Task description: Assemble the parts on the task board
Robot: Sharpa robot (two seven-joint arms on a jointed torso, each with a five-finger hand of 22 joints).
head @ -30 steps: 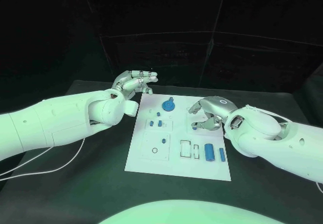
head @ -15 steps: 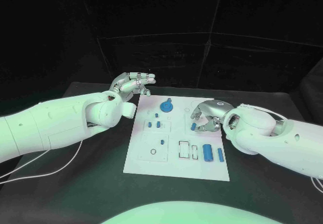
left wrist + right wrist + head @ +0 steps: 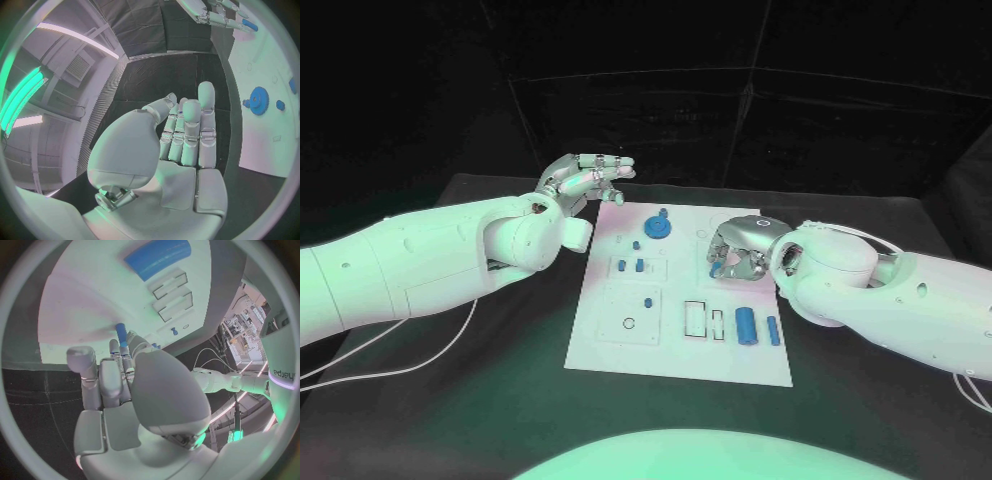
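Observation:
The white task board (image 3: 678,352) lies in the middle of the table. My right hand (image 3: 738,251) hovers over its right half and pinches a small blue peg (image 3: 121,333) between its fingertips, the peg's tip well above the board (image 3: 87,295). My left hand (image 3: 587,178) hangs off the board's far left corner, holding nothing, with its fingers (image 3: 190,125) side by side. A blue gear (image 3: 656,227) stands near the far edge. Short blue pegs (image 3: 635,266) stand left of centre. A blue cylinder (image 3: 746,325) and a thinner bar (image 3: 773,331) lie at the near right.
Rectangular slots (image 3: 695,319) and a square plate with a ring hole (image 3: 630,322) mark the board's near half. A white cable (image 3: 401,365) trails over the black table at the left. The left wrist view shows the gear (image 3: 257,100) beside my left hand.
My right hand has turned and drawn a little toward the board's middle with the blue peg in it. The left hand has barely moved.

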